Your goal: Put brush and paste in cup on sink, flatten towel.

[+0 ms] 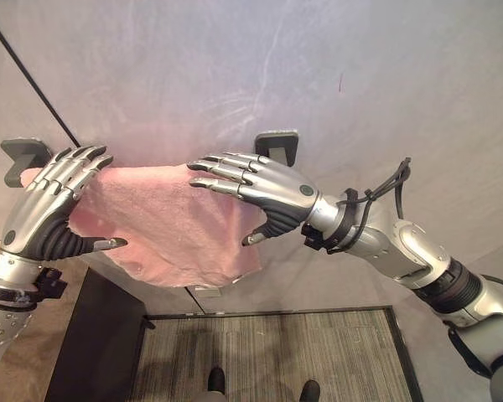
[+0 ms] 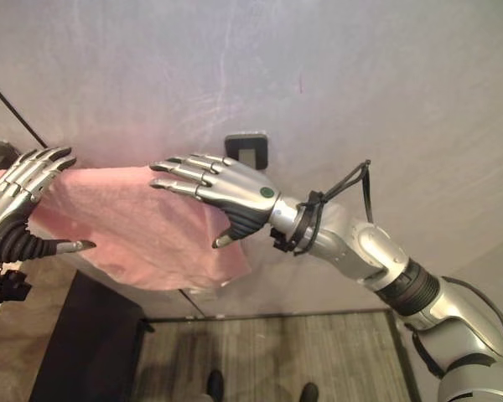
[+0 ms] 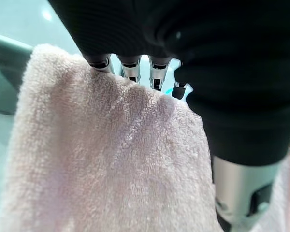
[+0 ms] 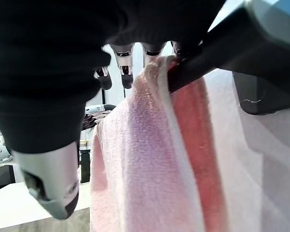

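Note:
A pink towel hangs over a rail on the grey wall, between two grey brackets. Its lower edge sags unevenly. My left hand lies on the towel's left end, fingers straight over the top and thumb stretched out in front of the cloth. My right hand rests on the towel's right end near the right bracket, fingers straight along the top edge, thumb pointing down. In the right wrist view the towel drapes over the dark rail. The left wrist view shows straight fingers behind the cloth.
A dark cabinet top stands below the towel at the lower left. A striped floor mat lies below the wall. A thin black line runs diagonally down the wall at the upper left.

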You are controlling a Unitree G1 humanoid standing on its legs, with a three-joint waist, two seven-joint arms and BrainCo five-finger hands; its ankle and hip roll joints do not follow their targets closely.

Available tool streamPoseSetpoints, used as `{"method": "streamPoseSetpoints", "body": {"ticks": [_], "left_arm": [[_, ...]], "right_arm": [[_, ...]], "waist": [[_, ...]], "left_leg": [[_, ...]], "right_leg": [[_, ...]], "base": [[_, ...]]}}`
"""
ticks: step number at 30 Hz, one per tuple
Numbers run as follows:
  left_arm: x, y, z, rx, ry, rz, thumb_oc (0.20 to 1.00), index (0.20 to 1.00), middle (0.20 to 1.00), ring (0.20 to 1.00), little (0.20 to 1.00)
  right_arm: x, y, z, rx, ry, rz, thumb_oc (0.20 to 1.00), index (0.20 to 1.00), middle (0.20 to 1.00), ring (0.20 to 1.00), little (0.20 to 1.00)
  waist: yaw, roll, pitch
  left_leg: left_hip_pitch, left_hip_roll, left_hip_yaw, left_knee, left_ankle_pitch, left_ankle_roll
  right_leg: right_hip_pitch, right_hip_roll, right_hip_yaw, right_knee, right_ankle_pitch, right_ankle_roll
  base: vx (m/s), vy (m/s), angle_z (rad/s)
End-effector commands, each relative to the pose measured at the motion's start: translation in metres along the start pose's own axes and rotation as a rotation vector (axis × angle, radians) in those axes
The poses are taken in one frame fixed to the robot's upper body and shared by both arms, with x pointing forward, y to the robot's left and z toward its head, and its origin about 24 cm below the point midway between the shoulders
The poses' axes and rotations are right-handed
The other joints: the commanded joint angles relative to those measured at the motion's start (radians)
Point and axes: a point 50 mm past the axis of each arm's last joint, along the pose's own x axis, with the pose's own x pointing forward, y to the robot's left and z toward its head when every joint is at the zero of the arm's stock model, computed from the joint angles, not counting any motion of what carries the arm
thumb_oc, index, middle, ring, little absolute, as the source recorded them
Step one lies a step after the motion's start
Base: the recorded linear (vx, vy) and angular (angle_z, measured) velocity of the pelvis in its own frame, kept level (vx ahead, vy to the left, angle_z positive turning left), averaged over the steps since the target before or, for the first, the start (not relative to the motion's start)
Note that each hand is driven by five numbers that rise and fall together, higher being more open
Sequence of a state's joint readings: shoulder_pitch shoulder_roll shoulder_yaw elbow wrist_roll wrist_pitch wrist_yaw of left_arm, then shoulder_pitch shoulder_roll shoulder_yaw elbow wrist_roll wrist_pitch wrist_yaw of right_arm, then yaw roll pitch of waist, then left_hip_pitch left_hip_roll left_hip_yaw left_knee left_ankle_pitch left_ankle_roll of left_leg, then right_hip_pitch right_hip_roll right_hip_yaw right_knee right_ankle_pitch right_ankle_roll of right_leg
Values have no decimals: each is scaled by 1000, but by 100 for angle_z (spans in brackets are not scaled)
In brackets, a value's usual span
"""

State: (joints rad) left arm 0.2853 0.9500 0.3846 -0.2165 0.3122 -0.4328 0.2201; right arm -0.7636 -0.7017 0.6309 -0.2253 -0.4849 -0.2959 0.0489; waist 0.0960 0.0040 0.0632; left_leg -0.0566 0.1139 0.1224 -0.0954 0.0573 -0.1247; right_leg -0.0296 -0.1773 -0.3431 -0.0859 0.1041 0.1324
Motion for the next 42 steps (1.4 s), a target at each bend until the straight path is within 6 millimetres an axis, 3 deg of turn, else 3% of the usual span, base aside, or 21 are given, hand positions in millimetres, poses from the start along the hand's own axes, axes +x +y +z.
{"method": "streamPoseSetpoints", "body": {"ticks": [1,8,13,19,24,31,42], "left_arm": [[-34,-40,-29,-76,234,-200,1000,1000,1000,1000,1000],[-32,-50,-27,-105,226,-224,1000,1000,1000,1000,1000],[-27,-52,-26,-99,205,-237,1000,1000,1000,1000,1000],[-21,-50,-21,-91,162,-268,1000,1000,1000,1000,1000],[-21,-50,-20,-90,158,-275,1000,1000,1000,1000,1000],[-22,-55,-20,-89,167,-290,1000,1000,1000,1000,1000],[-24,-62,-26,-63,203,-305,1000,1000,1000,1000,1000]], "right_arm": [[-20,35,-29,52,182,149,1000,1000,1000,1000,1000],[-31,41,-36,20,223,172,1000,1000,1000,1000,1000],[-46,48,-52,-78,290,265,1000,1000,1000,1000,1000],[-62,39,-64,-304,257,458,1000,1000,1000,1000,1000],[-71,27,-68,-425,239,518,1000,1000,1000,1000,1000],[-82,15,-77,-489,297,499,1000,1000,1000,1000,1000],[-96,17,-81,-470,369,467,1000,1000,1000,1000,1000]], "waist": [[20,-54,61],[14,-53,56],[8,-54,53],[-7,-56,46],[-17,-60,42],[-33,-67,36],[-43,-69,31]], "left_leg": [[10,89,54,8,34,-57],[8,89,53,8,34,-58],[6,92,44,8,34,-59],[11,99,36,8,34,-64],[12,100,32,8,35,-65],[14,96,28,8,30,-61],[21,90,42,8,24,-54]], "right_leg": [[-2,-144,3,-1,84,122],[-1,-145,1,-1,81,122],[5,-139,1,-1,74,121],[18,-128,-3,-1,61,119],[18,-125,0,-1,60,120],[18,-127,10,-1,59,121],[5,-128,33,-1,63,121]], "base": [[0,0,0],[0,0,0],[9,-8,2],[21,-17,9],[6,-5,3],[0,0,0],[1,3,1]]}}
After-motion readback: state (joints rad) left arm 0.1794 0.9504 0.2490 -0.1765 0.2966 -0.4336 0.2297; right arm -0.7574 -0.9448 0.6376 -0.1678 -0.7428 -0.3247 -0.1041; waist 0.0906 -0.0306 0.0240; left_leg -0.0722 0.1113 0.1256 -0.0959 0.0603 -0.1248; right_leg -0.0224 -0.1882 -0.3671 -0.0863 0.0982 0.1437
